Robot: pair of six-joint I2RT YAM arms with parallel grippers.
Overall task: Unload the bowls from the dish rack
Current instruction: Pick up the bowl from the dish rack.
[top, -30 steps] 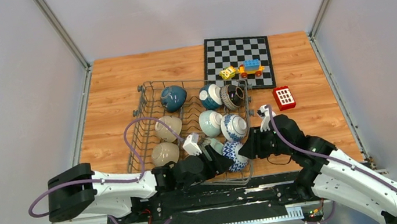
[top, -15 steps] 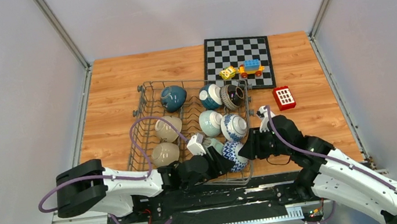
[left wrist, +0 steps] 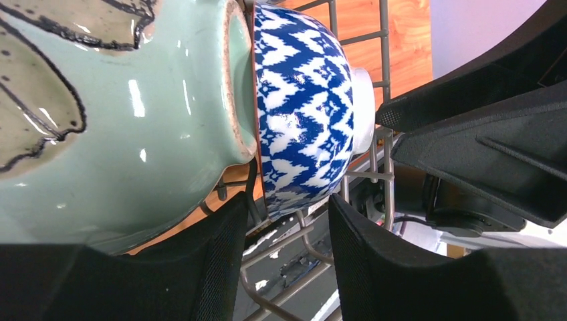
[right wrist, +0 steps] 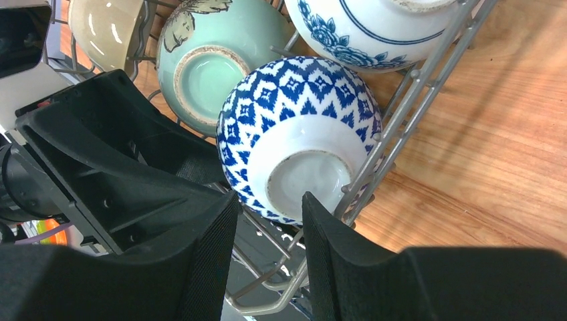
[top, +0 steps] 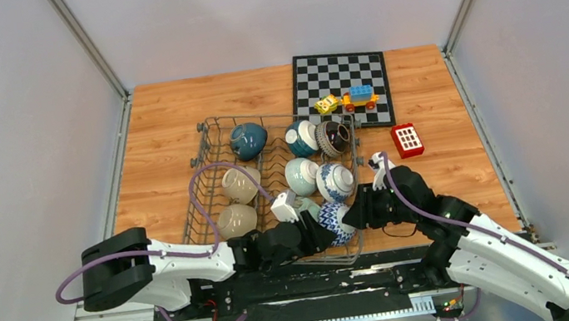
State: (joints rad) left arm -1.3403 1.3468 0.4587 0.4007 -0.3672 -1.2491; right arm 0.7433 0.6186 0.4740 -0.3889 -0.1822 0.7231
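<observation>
Blue-white bowl (right wrist: 297,127) on edge — foot facing rightward.

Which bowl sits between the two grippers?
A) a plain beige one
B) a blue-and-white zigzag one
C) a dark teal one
B: the blue-and-white zigzag bowl, in the near right corner of the rack, has the left gripper on one side and the right gripper on the other.

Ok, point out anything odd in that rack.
Both hands crowd one bowl: the left hand and right hand each straddle the blue zigzag bowl at the dish rack's near right corner, from opposite sides.
</observation>
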